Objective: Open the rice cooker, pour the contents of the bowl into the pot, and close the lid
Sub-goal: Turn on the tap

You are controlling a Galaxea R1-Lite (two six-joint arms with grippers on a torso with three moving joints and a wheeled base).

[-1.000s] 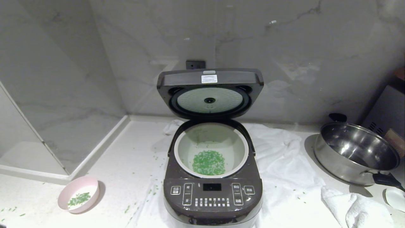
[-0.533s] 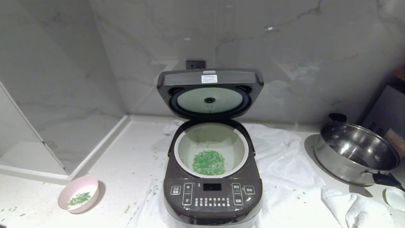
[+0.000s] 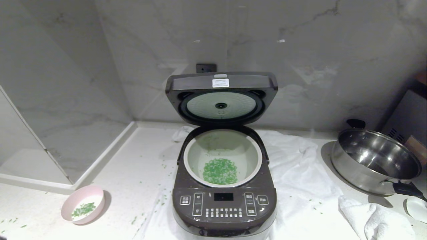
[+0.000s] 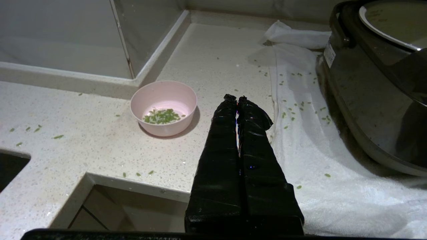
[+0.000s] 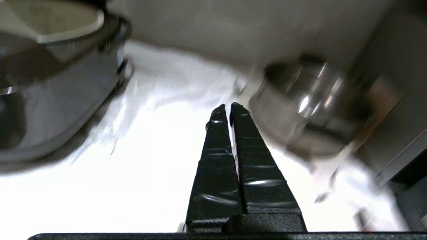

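The left gripper (image 4: 237, 98) hangs closed and empty; the bowl (image 4: 163, 107), holding a few green contents (image 4: 161, 116), sits just beside its tips, the rice cooker (image 4: 373, 100) on the other side. The right gripper (image 5: 227, 106) is closed too, apparently empty, between the cooker and a steel pan (image 5: 310, 110). The lid (image 3: 221, 96) stands raised over the pot (image 3: 223, 156).

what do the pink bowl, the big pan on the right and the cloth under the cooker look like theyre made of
Bowl: probably matte plastic or melamine, with an even pink, dull sheen.
Pan: polished steel with mirror-like reflections; its handle looks like black plastic.
Cloth: white woven fabric, soft folds and wrinkles, possibly terry.
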